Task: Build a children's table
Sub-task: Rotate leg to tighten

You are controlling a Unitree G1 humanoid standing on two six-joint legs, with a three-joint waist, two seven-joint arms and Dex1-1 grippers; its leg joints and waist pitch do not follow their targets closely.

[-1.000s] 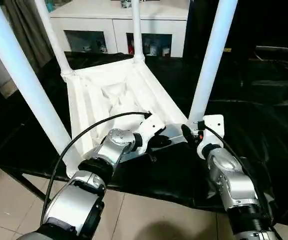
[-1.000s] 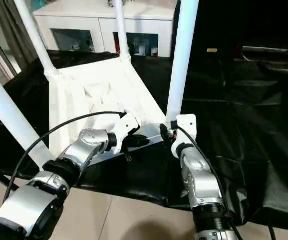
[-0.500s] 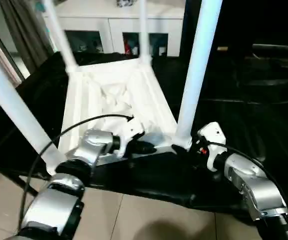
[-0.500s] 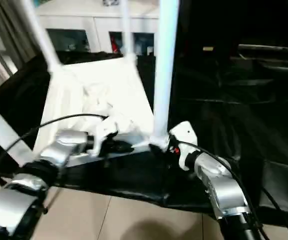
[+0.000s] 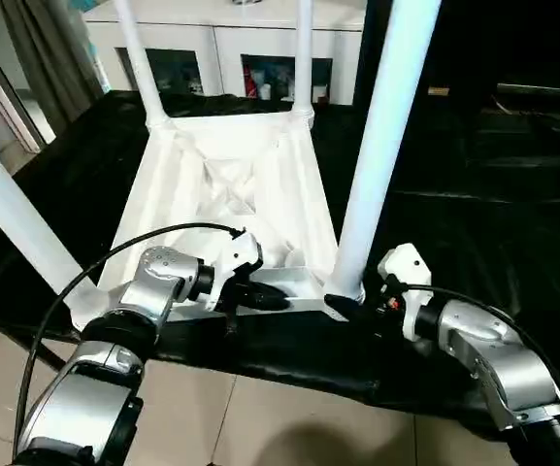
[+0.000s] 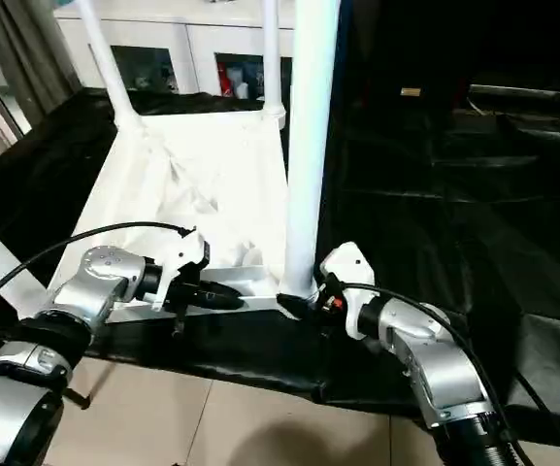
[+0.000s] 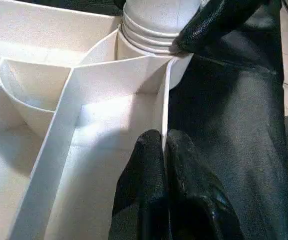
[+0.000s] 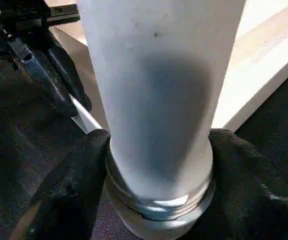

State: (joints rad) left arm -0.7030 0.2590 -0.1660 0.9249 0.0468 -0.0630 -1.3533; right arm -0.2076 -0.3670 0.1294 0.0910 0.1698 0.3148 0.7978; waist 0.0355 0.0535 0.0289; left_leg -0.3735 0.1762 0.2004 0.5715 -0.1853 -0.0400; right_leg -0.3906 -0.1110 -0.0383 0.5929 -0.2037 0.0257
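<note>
Black sheeting covers the table (image 5: 474,223) where the upturned children's table (image 5: 231,184), judged light, stiff and slippery, is pinched at its rim by the left pincer (image 7: 164,150) while the right pincer (image 8: 158,170) clasps a leg's (image 5: 381,136) base.

A white cabinet (image 5: 231,44) with glass doors is seen at the back. Pale floor tiles (image 5: 289,427) are seen below a black cloth (image 5: 474,233).
</note>
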